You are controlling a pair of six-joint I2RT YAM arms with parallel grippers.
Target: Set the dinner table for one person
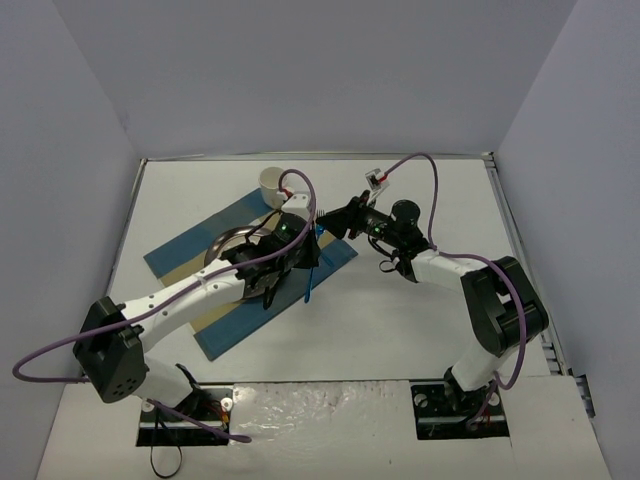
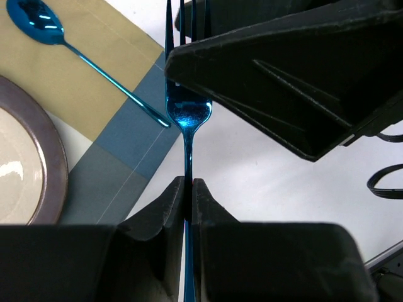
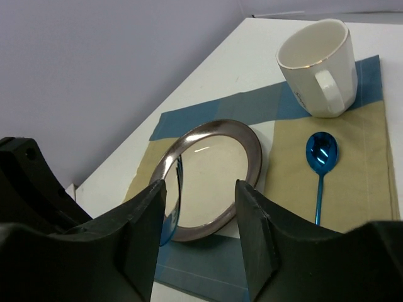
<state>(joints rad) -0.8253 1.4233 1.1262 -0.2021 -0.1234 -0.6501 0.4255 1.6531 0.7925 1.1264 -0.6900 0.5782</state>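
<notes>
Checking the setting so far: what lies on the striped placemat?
A plate, a blue spoon and a white mug at its far edge. The left arm and right tool hide parts of the placemat.

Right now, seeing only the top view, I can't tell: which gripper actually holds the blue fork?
Observer: The left gripper is shut on the fork, high on its handle, per its wrist view.
Operator: And the other arm?
Observer: The right gripper is open, per its own camera.
Operator: Any spoon laid yet?
Observer: Yes, a blue spoon lies on the striped placemat beside the plate, bowl toward the white mug.
</notes>
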